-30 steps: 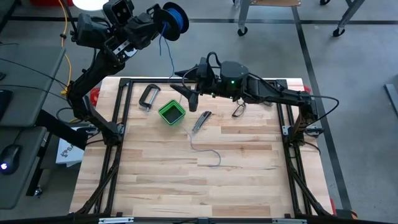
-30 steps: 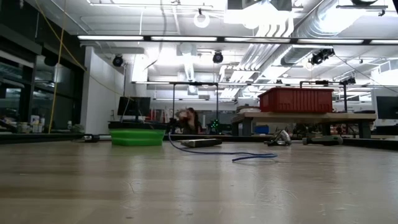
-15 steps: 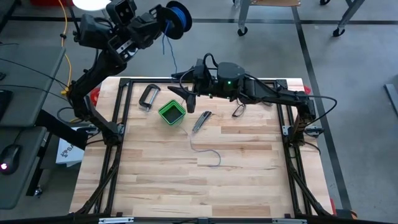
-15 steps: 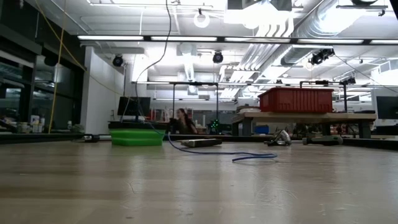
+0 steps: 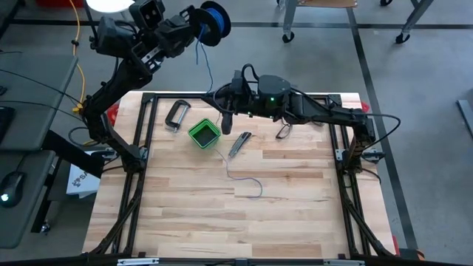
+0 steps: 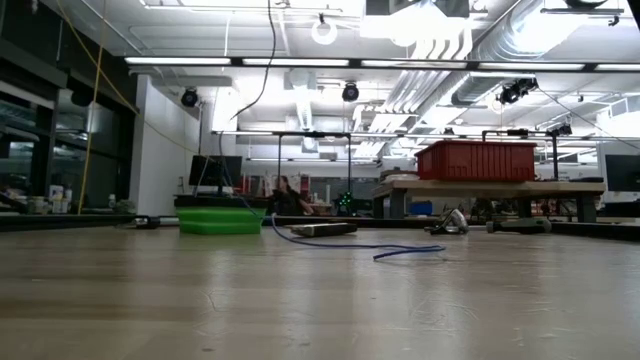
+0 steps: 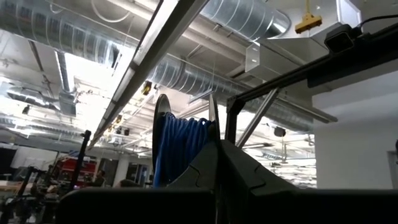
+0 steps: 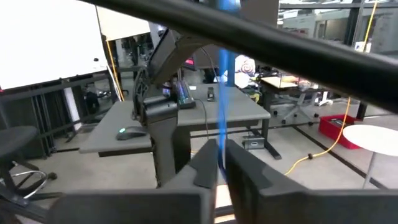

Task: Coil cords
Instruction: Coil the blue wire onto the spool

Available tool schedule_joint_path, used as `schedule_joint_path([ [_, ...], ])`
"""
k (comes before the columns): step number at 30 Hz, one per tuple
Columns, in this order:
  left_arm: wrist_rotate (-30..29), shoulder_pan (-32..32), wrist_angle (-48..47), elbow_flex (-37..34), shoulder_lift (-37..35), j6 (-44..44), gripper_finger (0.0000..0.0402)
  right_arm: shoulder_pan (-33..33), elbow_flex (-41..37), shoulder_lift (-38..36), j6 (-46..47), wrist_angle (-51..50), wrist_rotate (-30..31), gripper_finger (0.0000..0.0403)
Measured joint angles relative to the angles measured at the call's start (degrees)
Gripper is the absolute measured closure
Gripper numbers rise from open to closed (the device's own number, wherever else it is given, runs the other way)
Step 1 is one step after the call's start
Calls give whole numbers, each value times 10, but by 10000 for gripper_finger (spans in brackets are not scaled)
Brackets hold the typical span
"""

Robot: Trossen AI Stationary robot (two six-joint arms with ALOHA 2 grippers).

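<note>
Blue wire (image 5: 244,179) across wooden table (image 5: 295,207)

Seen from directly overhead, the high camera takes in the whole wooden table (image 5: 244,199) and both arms, while the low camera sits at tabletop level, looking across the boards into the workshop. Both catch the green box (image 5: 204,134) (image 6: 221,220). Each wrist camera looks close past its own fingers, toward ceiling ducts or desks.
</note>
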Motion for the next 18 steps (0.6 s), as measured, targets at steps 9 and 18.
schedule_joint_path([
  [9,9,38,-16,0,-11,7,400,29,0,-37,11,-95,0,401],
  [18,3,94,-290,0,-67,71,400,69,0,-104,0,-172,8,402],
])
